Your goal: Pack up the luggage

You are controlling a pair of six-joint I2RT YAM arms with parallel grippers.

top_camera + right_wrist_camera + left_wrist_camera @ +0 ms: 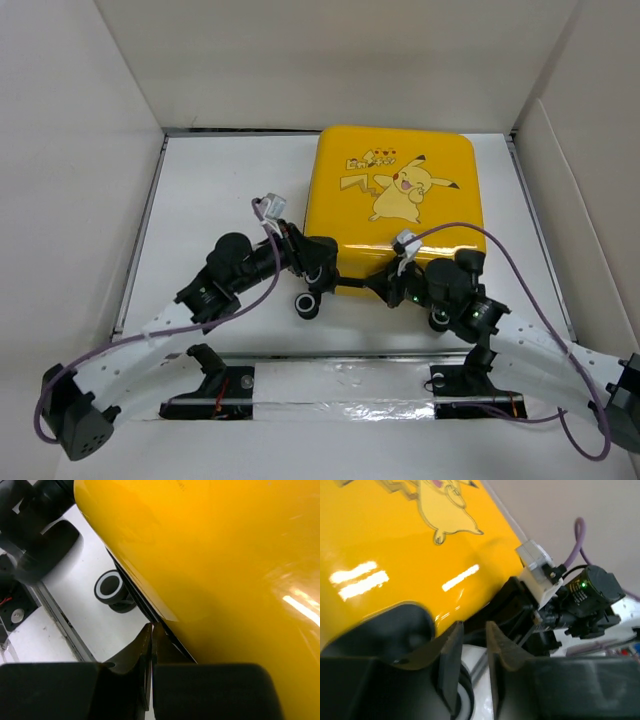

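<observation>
The luggage (400,190) is a yellow hard-shell suitcase with a Pikachu print, lying flat and closed at the back right of the table. My left gripper (325,262) is at its front left corner, jaws a narrow gap apart with nothing between them (474,627), and the yellow shell (395,540) is just beyond. My right gripper (385,285) is at the front edge, its jaws shut (151,626) with the tips against the black zipper trim (135,597) under the shell (210,555). Whether anything is pinched there I cannot tell.
A black wheel (306,303) of the suitcase sticks out at the front left, also in the right wrist view (111,587). The two grippers are close together along the front edge. White walls enclose the table on three sides.
</observation>
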